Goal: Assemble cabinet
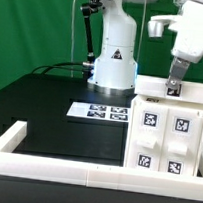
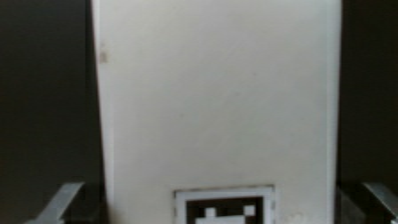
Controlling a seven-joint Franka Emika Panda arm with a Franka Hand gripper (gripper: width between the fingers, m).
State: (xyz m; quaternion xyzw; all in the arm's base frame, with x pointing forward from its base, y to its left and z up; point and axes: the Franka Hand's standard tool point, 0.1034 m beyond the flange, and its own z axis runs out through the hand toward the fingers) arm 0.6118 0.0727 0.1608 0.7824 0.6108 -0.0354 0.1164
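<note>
The white cabinet (image 1: 169, 128) stands at the exterior view's right, its front faces carrying several black-and-white tags. My gripper (image 1: 174, 88) is at the cabinet's top panel, fingertips right at its edges. In the wrist view a tall white cabinet panel (image 2: 214, 100) fills the middle, with a tag (image 2: 226, 207) near the gripper (image 2: 222, 205). One finger (image 2: 63, 203) stands on each side of the panel, with each finger pressed against the panel's edge. The gripper is closed on the panel.
The marker board (image 1: 100, 111) lies flat on the black table in front of the arm's white base (image 1: 113, 65). A long low white rail (image 1: 53, 166) runs along the front and up the exterior view's left. A green backdrop stands behind.
</note>
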